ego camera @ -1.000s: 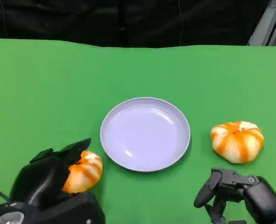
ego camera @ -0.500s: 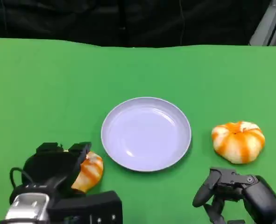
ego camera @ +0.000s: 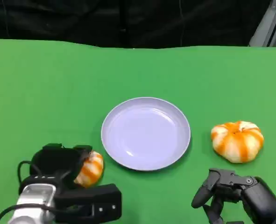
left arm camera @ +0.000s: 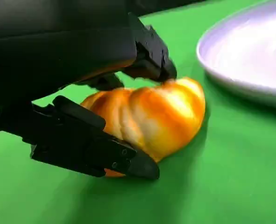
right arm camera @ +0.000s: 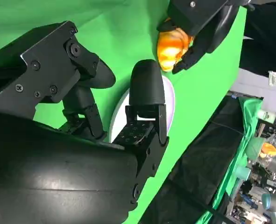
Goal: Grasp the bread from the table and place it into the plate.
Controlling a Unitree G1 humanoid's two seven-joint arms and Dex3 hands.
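Observation:
An orange-and-white striped bread [ego camera: 90, 168] lies on the green table left of the lavender plate [ego camera: 145, 133]. My left hand [ego camera: 58, 163] wraps over it. In the left wrist view the fingers [left arm camera: 149, 53] touch the bread [left arm camera: 152, 114] from above and from below, and it still rests on the cloth beside the plate [left arm camera: 250, 51]. A second striped bread [ego camera: 237, 141] sits right of the plate. My right hand [ego camera: 229, 191] hovers near the front edge, just in front of that bread, fingers apart and holding nothing. The right wrist view shows my right hand [right arm camera: 95, 121], the plate [right arm camera: 170, 100] and the gripped bread [right arm camera: 172, 46].
Green cloth [ego camera: 58, 84] covers the table to its far edge, where a black curtain [ego camera: 128, 18] hangs. Open cloth lies behind the plate and to the far left. The plate has nothing in it.
My left hand has turned at the wrist and closed down around the left bread, which stays on the table. The right hand has hardly moved.

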